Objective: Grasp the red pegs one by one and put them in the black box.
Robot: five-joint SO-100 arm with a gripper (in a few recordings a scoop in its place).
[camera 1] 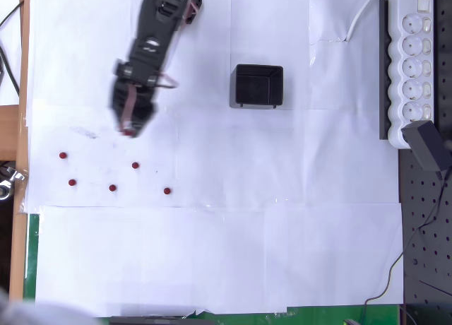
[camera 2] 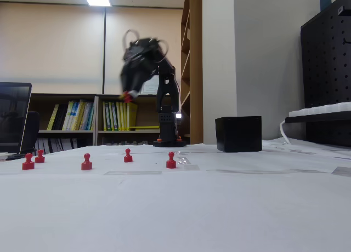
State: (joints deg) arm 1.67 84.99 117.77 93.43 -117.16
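Several small red pegs stand on the white paper, among them one (camera 1: 63, 155) at the far left, one (camera 1: 135, 165) in the middle and one (camera 1: 167, 191) nearest the box side; the fixed view shows them in a row, such as peg (camera 2: 86, 162) and peg (camera 2: 171, 160). The black box (camera 1: 258, 85) (camera 2: 238, 133) sits open-topped to the right of the arm. My gripper (camera 1: 128, 129) (camera 2: 128, 95) hangs high above the table, over the spot just behind the pegs. It is blurred, with a red peg (camera 1: 127, 133) (camera 2: 126, 96) showing at its tip.
A white power strip (camera 1: 413, 63) (camera 2: 321, 110) lies along the right side, with a black pegboard (camera 1: 424, 219) beside it. A wooden table edge (camera 1: 20, 162) runs down the left. A laptop (camera 2: 13, 118) stands at the left in the fixed view.
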